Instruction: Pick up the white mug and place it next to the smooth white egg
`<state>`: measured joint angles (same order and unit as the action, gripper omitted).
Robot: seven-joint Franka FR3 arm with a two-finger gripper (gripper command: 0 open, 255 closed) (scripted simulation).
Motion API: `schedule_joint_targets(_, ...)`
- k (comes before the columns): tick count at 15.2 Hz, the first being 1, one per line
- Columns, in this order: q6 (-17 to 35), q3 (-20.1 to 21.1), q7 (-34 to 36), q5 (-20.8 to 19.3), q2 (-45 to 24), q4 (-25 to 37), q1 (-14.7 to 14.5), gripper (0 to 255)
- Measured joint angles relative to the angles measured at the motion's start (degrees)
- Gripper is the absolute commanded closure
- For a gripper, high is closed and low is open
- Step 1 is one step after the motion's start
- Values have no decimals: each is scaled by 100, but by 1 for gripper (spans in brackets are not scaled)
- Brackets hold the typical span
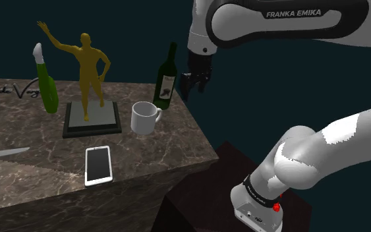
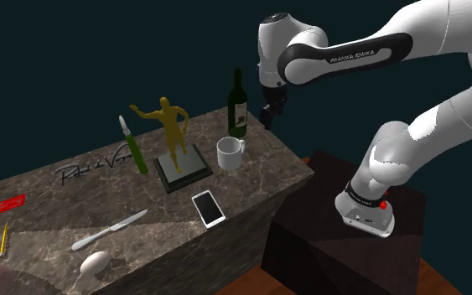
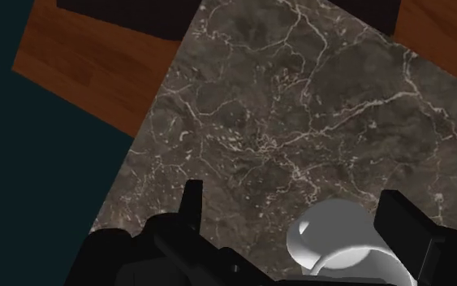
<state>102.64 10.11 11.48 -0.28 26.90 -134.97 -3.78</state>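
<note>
Black claw (image 1: 196, 84), fingers apart and empty, hovers upper centre above the marble table (image 1: 39, 142). White mug (image 1: 144, 118) stands upright mid-frame. White egg (image 2: 93, 264) lies at the second exterior view's lower left, well apart.

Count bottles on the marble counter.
2: a dark green wine bottle stands beside the white mug; a lighter green bottle leans beside the gold figurine. None looks hidden.

"FRANKA EMIKA" on arm (image 1: 293, 13); countertop script (image 2: 91, 165) illegible
</note>
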Motion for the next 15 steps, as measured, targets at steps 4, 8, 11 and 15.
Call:
schedule_joint_targets(4, 538, 197, 237, 85, -730, 230, -67, 0)
schedule_joint_targets(8, 1022, 360, 453, 91, -1505, 554, -119, 0)
schedule_joint_targets(11, 1269, 492, 657, 46, -2139, 969, -180, 0)
schedule_joint_targets(15, 1569, 642, 958, -62, -2950, 1514, -306, 0)
